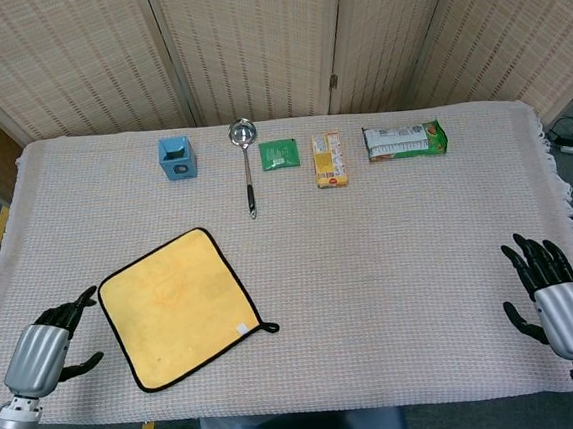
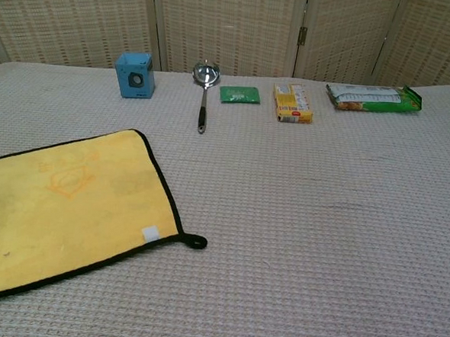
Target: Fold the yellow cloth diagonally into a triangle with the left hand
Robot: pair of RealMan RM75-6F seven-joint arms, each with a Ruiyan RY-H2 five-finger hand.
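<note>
step in hand, as judged: bring the left hand onto a corner of the cloth; no fold begun.

left hand (image 1: 55, 340), lower left of the head view: holding nothing, fingers half curled and reaching toward the cloth, tips just beside its left corner, apparently short of contact. not visible in the chest view.

right hand (image 1: 554, 291), lower right of the head view: holding nothing, fingers splayed wide, well apart from everything on the table.

yellow cloth (image 1: 179, 306), lower left of centre: flat, unfolded, turned so it sits as a diamond, black edging all round. hanging loop (image 1: 267, 328) sticks out at the right corner; small white tag (image 2: 151, 233) just inside it.

to do it well (judgement): pinch the left corner right at the edging, lift only enough to clear the table covering (image 1: 391, 256), carry it across to the loop corner and lay edge on edge. the textured covering may drag the cloth, so lift rather than slide.

top of frame, far row, well clear: blue box (image 1: 176, 158), ladle (image 1: 246, 162), green packet (image 1: 279, 154), yellow packet (image 1: 329, 160), green snack pack (image 1: 404, 140).
</note>
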